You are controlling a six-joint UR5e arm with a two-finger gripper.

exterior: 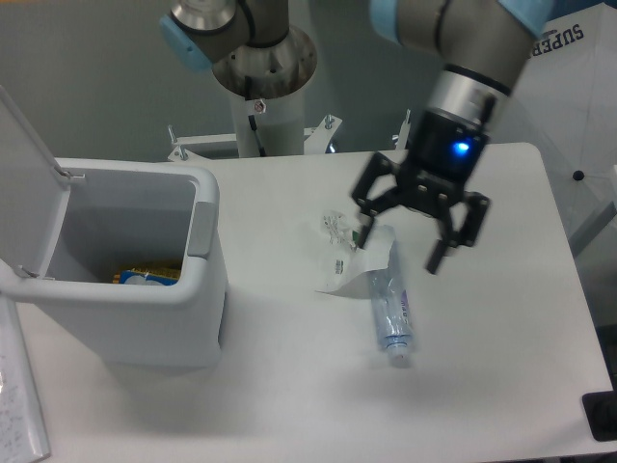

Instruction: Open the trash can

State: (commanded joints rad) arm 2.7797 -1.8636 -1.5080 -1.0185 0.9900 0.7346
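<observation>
While the gripper (397,234) hangs spread wide and holding nothing, one trash can (125,289) stands well to its left on the surface (501,386), lid (19,183) raised, something yellow and blue inside. One clear bottle (389,311) lies just below it beside crumpled plastic (345,253). "SUPER" reads top right.
</observation>
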